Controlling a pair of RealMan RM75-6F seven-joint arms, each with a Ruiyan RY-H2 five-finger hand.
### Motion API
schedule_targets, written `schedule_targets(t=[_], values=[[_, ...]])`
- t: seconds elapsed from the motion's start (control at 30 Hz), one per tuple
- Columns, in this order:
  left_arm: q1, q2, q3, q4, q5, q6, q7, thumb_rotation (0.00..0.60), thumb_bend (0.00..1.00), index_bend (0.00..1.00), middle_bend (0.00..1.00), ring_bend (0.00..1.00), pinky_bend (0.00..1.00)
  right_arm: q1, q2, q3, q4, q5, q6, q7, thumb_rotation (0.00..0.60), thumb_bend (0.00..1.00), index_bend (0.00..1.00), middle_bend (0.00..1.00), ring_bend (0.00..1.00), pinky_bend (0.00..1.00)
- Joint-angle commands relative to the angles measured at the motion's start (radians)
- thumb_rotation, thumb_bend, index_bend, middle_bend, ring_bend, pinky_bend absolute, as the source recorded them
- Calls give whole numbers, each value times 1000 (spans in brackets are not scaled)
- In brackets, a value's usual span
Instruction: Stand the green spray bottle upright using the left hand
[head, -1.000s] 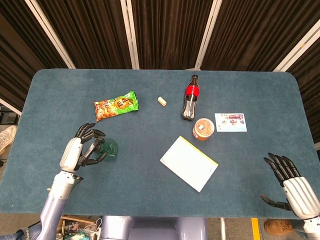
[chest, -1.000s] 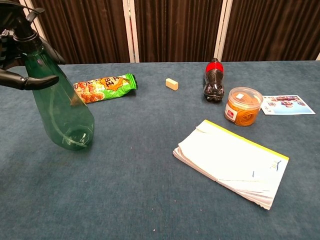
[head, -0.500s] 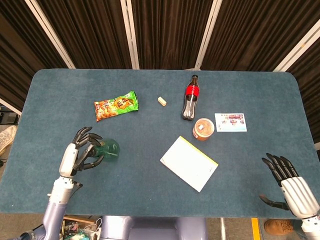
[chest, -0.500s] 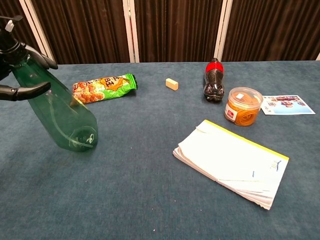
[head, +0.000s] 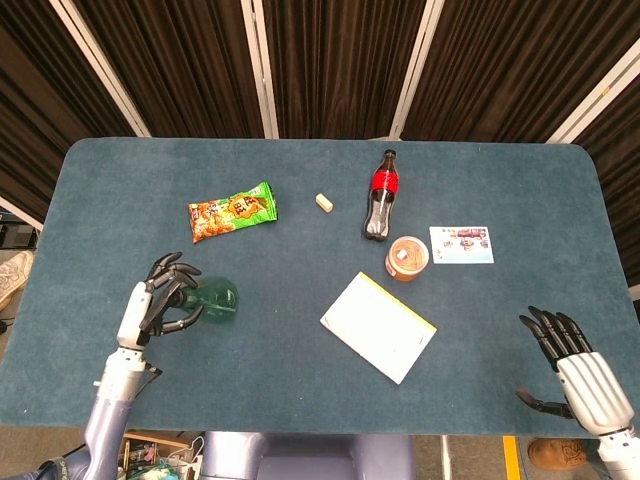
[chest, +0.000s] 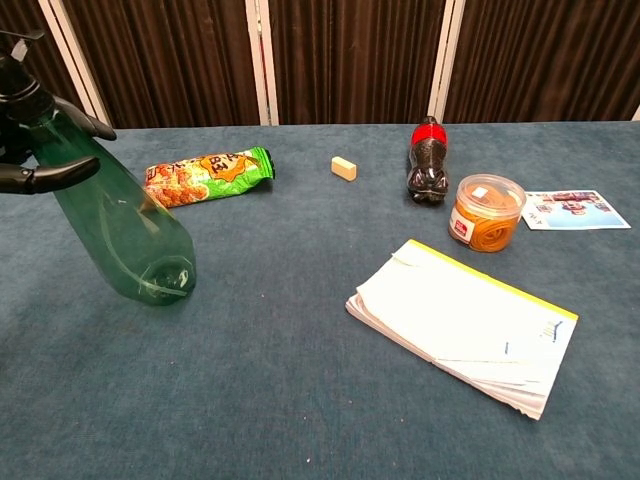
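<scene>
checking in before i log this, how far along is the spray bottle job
Done: the left robot hand grips the green spray bottle near its black sprayer top, and the bottle is off its side. In hand: it leans, tilted, with its base on the table. Left: bring it fully upright and let go. The right robot hand hangs open, away from it.

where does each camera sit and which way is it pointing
Head view: high above the near edge, looking steeply down on the whole table; shows both forearms, the left hand around the green spray bottle, and the right hand open off the near right corner.
Chest view: low at the near edge, looking across the table toward the curtain; only left hand fingers show at the bottle's neck.
Shared: the tilted bottle, snack bag, cola bottle, notebook.
</scene>
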Motion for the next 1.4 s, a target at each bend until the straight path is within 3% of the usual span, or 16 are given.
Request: schedule_targets(t=[0.03,0.27,0.63,0.83,1.1,1.4], values=[[-23,23,-28,-25,-30,-43,-7,600,488,664,323,101,61,2,-1,-1,-1,-1,-3,-4,600,210,0,0,0,0],[-49,9,-65,-8,-30,-47,30,600,329,312,237,57,42,4,-3,0,-2,3,-9,-7,600,210,0,0,0,0],[-82,14,-70,1,-58,-122,36,600,282,276,189,30,35,2,-2,3,-2,7,-2,-3,600,211,0,0,0,0],[-81,19,-71,-7,-50,-115,38,600,226,237,167,16,35,1,-2,1,-2,4,1,-3,600,212,0,0,0,0],[-56,25,-54,-19,-15,-61,56,600,155,176,103,0,35,-3,0,0,-2,-3,13,-4,600,212,0,0,0,0],[26,84,6,-18,64,66,112,600,143,151,75,0,35,-6,0,-1,-2,-5,18,-7,600,211,0,0,0,0]])
